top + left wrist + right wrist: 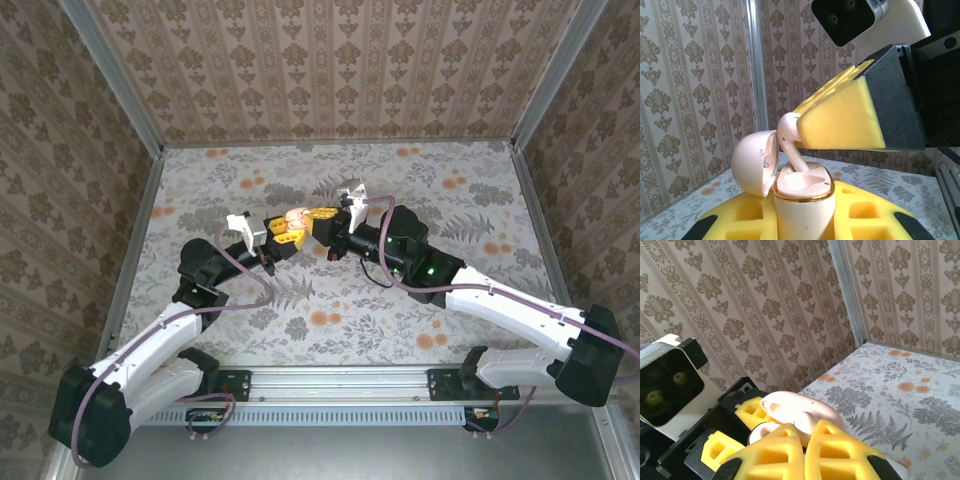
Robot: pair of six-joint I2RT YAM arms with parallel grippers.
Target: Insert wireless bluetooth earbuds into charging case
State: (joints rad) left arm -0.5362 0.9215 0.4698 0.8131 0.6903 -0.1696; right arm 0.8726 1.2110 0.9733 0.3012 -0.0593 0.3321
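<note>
Earbud (789,131) pinched in right tool (806,432), stem-down into open charging case (804,187) gripped by left tool (802,225).

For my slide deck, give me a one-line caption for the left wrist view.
Right gripper holds an earbud, stem down, at the open charging case gripped by the left gripper.

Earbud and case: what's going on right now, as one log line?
left gripper: shut on case, lid open | right gripper: shut on earbud | earbud: stem tip at case socket, not fully in

Lab booth: wallpapered walls (330,70), aluminium frame (115,75).
</note>
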